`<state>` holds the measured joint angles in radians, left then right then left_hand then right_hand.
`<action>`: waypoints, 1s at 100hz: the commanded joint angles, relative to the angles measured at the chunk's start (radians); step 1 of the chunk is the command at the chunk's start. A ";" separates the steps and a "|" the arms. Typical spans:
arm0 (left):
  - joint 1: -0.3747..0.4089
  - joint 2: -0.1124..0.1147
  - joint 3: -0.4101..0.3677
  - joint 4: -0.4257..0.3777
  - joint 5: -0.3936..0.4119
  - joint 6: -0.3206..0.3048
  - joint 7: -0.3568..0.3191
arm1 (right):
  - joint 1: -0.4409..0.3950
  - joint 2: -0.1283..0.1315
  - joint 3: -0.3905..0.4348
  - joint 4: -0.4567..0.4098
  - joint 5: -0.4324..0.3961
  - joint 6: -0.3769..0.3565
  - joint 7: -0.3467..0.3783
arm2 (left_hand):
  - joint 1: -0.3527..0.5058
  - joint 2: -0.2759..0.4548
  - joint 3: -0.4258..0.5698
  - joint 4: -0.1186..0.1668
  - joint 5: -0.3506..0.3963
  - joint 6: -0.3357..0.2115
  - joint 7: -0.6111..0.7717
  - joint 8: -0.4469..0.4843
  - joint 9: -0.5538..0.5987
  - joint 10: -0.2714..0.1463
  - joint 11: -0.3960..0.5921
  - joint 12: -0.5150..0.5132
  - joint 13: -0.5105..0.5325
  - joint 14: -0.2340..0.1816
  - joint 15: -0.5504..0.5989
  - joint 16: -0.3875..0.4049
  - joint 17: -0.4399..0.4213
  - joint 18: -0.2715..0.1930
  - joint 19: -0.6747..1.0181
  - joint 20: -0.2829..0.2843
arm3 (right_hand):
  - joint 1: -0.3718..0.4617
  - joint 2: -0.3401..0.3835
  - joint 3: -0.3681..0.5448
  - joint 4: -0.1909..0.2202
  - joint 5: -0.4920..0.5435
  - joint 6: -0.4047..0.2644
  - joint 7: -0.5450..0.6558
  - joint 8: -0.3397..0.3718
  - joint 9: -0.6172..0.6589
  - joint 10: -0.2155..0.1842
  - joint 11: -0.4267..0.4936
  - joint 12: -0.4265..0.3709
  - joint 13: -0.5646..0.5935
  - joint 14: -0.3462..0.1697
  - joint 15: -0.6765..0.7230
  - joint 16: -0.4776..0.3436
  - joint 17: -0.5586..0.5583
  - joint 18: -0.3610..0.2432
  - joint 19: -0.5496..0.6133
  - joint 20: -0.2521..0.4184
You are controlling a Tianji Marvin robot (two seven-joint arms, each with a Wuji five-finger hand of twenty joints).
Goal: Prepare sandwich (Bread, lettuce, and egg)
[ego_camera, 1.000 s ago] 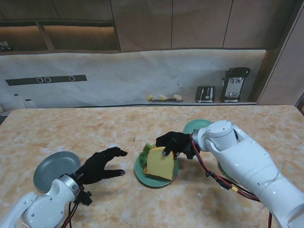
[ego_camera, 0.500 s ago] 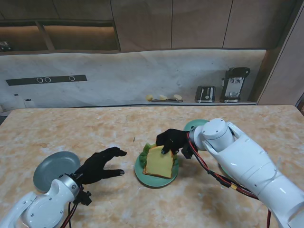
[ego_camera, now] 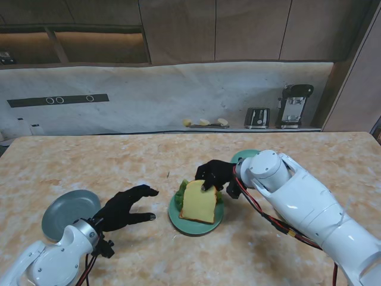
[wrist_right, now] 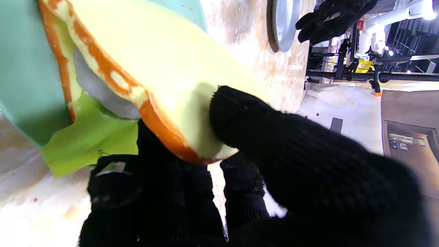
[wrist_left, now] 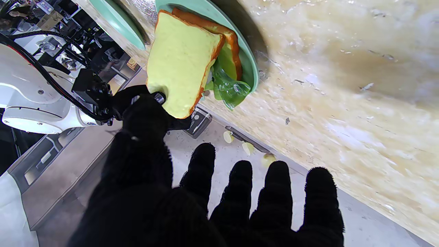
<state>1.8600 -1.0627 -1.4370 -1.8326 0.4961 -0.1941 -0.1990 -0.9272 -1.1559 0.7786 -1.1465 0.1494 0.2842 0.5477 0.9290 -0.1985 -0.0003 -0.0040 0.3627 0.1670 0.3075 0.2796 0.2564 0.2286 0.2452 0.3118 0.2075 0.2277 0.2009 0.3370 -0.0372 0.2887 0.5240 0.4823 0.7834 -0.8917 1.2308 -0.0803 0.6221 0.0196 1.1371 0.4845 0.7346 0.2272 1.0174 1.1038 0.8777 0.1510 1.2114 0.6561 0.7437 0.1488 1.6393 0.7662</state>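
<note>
Green plates [ego_camera: 174, 214] x3, bread slices [ego_camera: 199, 201] x2

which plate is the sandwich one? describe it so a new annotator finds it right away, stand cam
On the marble table, look at its middle, between the two black-gloved hands. The sandwich plate is the green one there, carrying lettuce and a bread slice pinched at its far corner by the right hand. Unlike the bare grey plate at the left and the green plates partly hidden by the right arm, it holds food.
</note>
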 commanded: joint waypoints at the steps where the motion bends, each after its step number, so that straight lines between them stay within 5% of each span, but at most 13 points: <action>1: 0.006 -0.002 -0.001 0.002 0.002 -0.003 -0.010 | -0.008 -0.002 -0.006 -0.013 -0.021 -0.024 0.011 | 0.010 0.027 -0.016 -0.021 0.019 -0.016 0.014 0.009 -0.002 -0.024 0.011 0.005 -0.020 -0.016 0.014 0.011 -0.013 -0.012 0.013 -0.019 | -0.031 0.029 0.001 0.008 -0.031 0.001 -0.046 -0.026 -0.039 -0.012 -0.011 -0.385 -0.036 0.050 -0.025 -0.020 -0.019 -0.153 0.013 0.004; 25: 0.003 -0.002 0.002 0.005 -0.002 -0.004 -0.011 | -0.018 0.006 0.001 -0.029 -0.057 -0.058 -0.005 | 0.010 0.028 -0.016 -0.021 0.020 -0.017 0.015 0.009 -0.002 -0.021 0.012 0.005 -0.020 -0.016 0.015 0.011 -0.015 -0.010 0.014 -0.019 | -0.163 0.133 -0.047 0.036 -0.053 0.005 -0.205 -0.065 -0.184 -0.055 -0.114 -0.500 -0.202 0.001 -0.259 -0.056 -0.211 -0.150 -0.046 0.023; 28: 0.003 -0.002 0.002 0.005 -0.002 -0.004 -0.011 | -0.019 0.006 0.001 -0.031 -0.064 -0.063 -0.012 | 0.010 0.028 -0.016 -0.021 0.019 -0.016 0.015 0.009 -0.003 -0.023 0.012 0.004 -0.020 -0.017 0.015 0.011 -0.015 -0.010 0.014 -0.019 | -0.179 0.145 -0.054 0.057 -0.078 -0.001 -0.255 -0.013 -0.193 -0.057 -0.113 -0.522 -0.209 -0.001 -0.267 -0.058 -0.222 -0.150 -0.052 0.032; 35: 0.003 -0.003 0.002 0.004 -0.002 -0.003 -0.010 | -0.020 0.007 0.001 -0.031 -0.071 -0.070 -0.017 | 0.010 0.029 -0.016 -0.021 0.019 -0.016 0.015 0.009 -0.004 -0.025 0.011 0.004 -0.021 -0.016 0.015 0.011 -0.015 -0.011 0.014 -0.019 | -0.204 0.157 -0.062 0.053 -0.183 -0.019 -0.327 -0.036 -0.202 -0.063 -0.118 -0.531 -0.218 -0.003 -0.275 -0.060 -0.237 -0.151 -0.064 0.032; 64: 0.001 -0.003 0.004 0.006 0.002 0.002 -0.005 | -0.035 0.003 0.014 -0.034 -0.089 -0.111 -0.056 | 0.009 0.029 -0.016 -0.021 0.017 -0.017 0.014 0.008 -0.003 -0.023 0.012 0.004 -0.020 -0.017 0.015 0.011 -0.015 -0.011 0.015 -0.019 | -0.245 0.182 -0.096 0.041 -0.305 -0.052 -0.318 -0.161 -0.363 -0.099 -0.197 -0.619 -0.400 -0.053 -0.520 -0.184 -0.487 -0.066 -0.391 -0.075; 86: -0.004 -0.005 0.009 0.009 0.000 0.005 0.000 | -0.070 0.003 0.040 -0.060 -0.183 -0.158 -0.153 | 0.010 0.029 -0.016 -0.021 0.015 -0.018 0.014 0.008 -0.004 -0.025 0.011 0.004 -0.019 -0.016 0.015 0.011 -0.015 -0.011 0.015 -0.019 | -0.278 0.218 -0.149 0.040 -0.437 -0.089 -0.348 -0.218 -0.558 -0.127 -0.290 -0.747 -0.586 -0.107 -0.721 -0.306 -0.665 -0.071 -0.666 -0.204; 100: -0.007 -0.005 0.012 0.012 -0.001 0.003 0.002 | -0.088 0.005 0.061 -0.076 -0.201 -0.167 -0.175 | 0.009 0.030 -0.017 -0.021 0.014 -0.018 0.014 0.008 -0.003 -0.024 0.011 0.004 -0.020 -0.016 0.014 0.011 -0.016 -0.010 0.014 -0.019 | -0.288 0.228 -0.167 0.040 -0.464 -0.095 -0.352 -0.234 -0.563 -0.130 -0.392 -0.804 -0.629 -0.119 -0.778 -0.352 -0.693 -0.083 -0.743 -0.246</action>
<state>1.8527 -1.0640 -1.4276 -1.8242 0.4949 -0.1915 -0.1867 -1.0019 -1.1485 0.8364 -1.2115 -0.0606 0.1229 0.3565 0.9290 -0.1985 -0.0003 -0.0040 0.3627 0.1670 0.3078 0.2796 0.2564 0.2226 0.2530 0.3118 0.2075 0.2277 0.2009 0.3370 -0.0372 0.2887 0.5240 0.4823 0.5225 -0.6763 1.0821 -0.0569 0.1933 -0.0392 0.7901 0.2648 0.1939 0.1262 0.6578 1.1021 0.2773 0.0630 0.4568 0.3347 0.0696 0.0956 0.9249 0.5494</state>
